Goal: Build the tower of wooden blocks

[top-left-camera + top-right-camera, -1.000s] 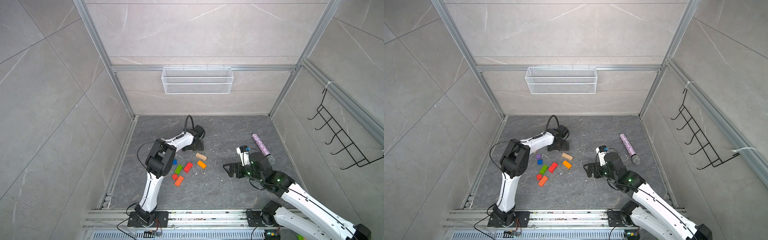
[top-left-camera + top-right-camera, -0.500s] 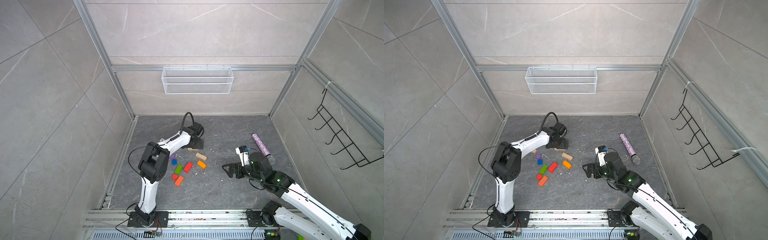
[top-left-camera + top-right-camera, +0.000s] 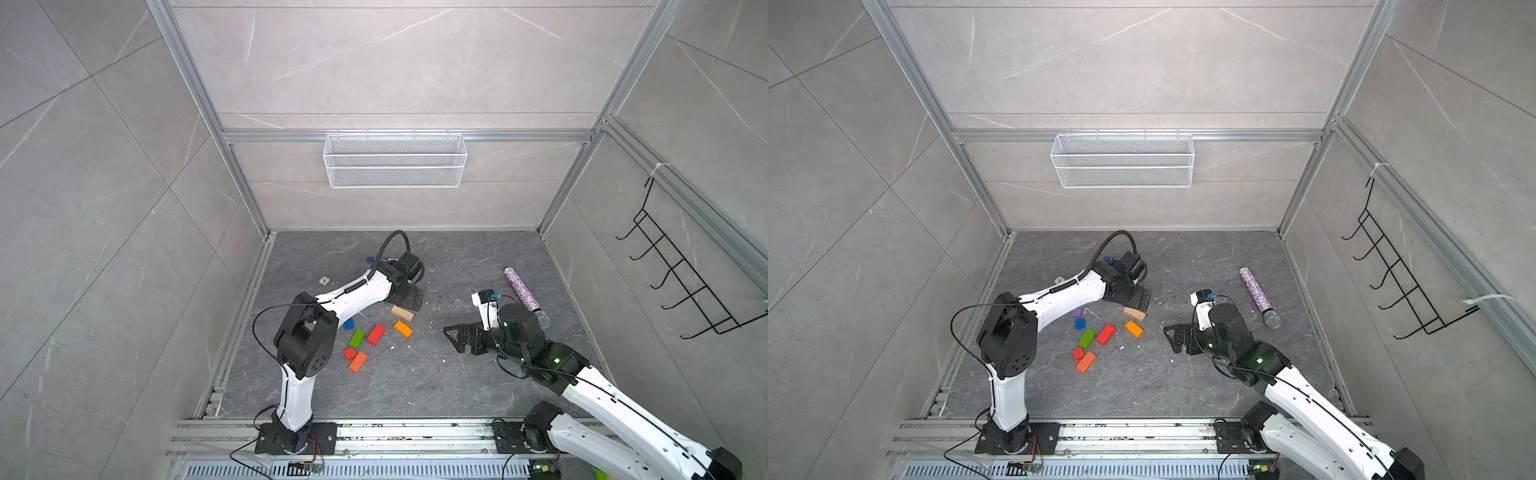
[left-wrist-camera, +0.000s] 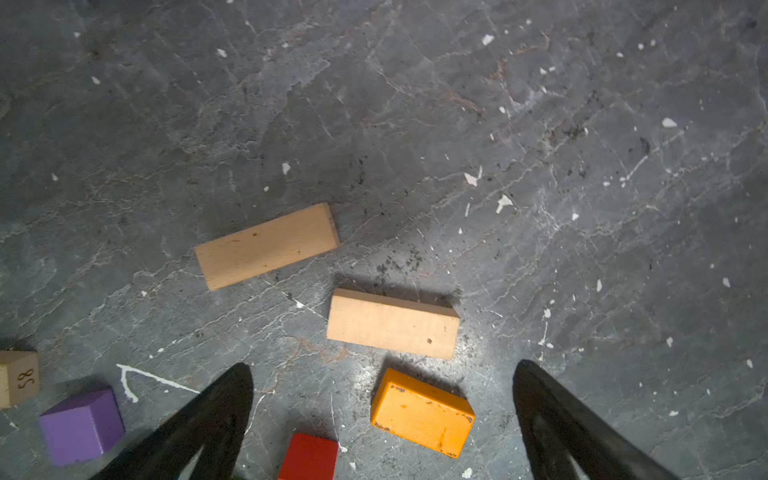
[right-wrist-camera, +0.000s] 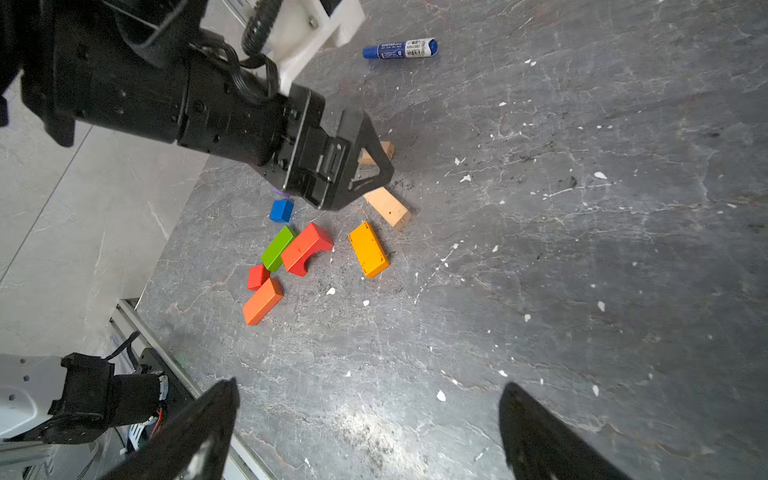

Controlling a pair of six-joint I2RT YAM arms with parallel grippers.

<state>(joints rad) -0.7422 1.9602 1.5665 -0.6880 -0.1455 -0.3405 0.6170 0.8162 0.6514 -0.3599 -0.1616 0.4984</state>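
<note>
1. Left hand (image 4: 382, 368) spread wide, empty, just beside two tan blocks (image 4: 266, 246) and an orange block (image 4: 422, 413).
2. Right hand (image 5: 369, 387) spread wide, empty, right of the middle of the surface (image 3: 415, 386), well apart from the blocks.
3. The wood blocks (image 3: 376, 334) lie scattered, unstacked, left of the surface's middle.

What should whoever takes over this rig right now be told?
Left gripper: open, empty, low beside the tan blocks and the yellow-orange block.
Right gripper: open, empty, well apart from the blocks.
Blocks: all loose on the floor, including the green block, red arch block, small red cube, orange oblong, blue cube and purple cube.
Done: nothing stacked.
Left: the whole tower, probably tan base first.
</note>
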